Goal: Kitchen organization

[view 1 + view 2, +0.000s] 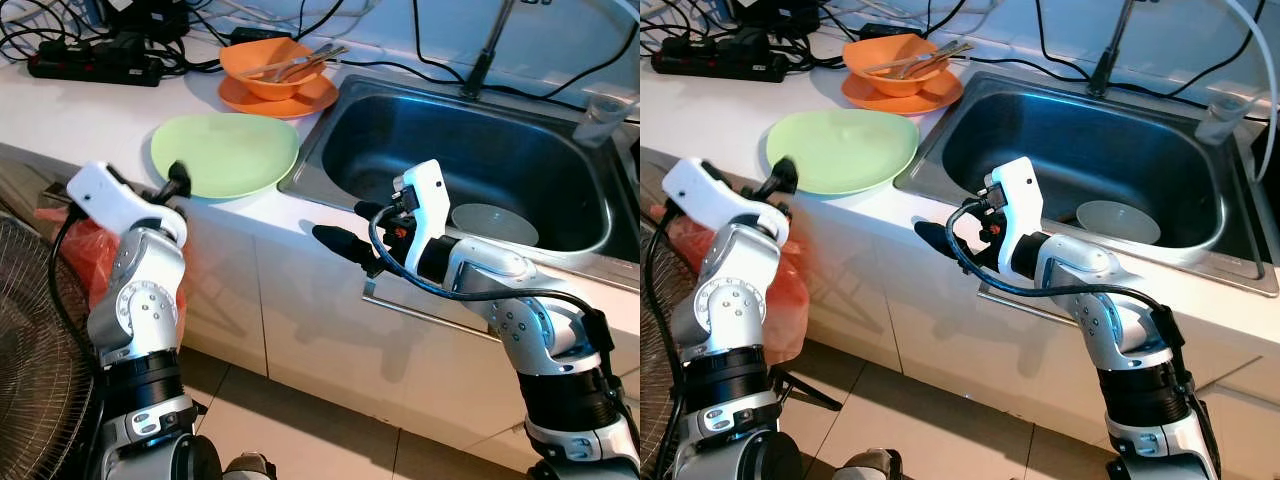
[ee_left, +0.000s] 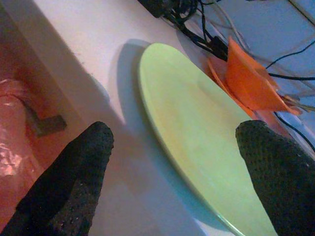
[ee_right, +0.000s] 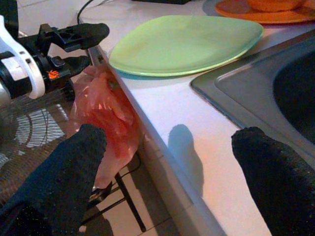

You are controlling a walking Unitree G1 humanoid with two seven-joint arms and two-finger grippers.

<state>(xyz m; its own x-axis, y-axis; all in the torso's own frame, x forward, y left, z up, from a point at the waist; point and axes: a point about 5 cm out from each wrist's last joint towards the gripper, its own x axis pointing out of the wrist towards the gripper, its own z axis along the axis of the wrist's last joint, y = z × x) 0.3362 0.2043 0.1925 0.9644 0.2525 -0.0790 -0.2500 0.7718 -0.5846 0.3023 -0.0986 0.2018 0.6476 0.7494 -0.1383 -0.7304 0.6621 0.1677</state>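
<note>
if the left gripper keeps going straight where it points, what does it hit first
Most likely the near rim of the green plate: the left gripper is open and aimed at it, with only bare counter between.

A home kitchen: white tabletop [image 1: 90,105] over white cabinet fronts, steel sink [image 1: 330,150] with faucet [image 1: 487,50] and a bowl [image 1: 494,223] inside, green plate [image 1: 225,153], orange bowl [image 1: 265,62] with cutlery, power strip [image 1: 95,66] and cables, tiled floor [image 1: 300,435].

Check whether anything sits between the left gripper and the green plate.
Nothing visible does. The left gripper is open at the near rim of the green plate, one finger above the plate and the other off its edge in front of the white counter.
</note>
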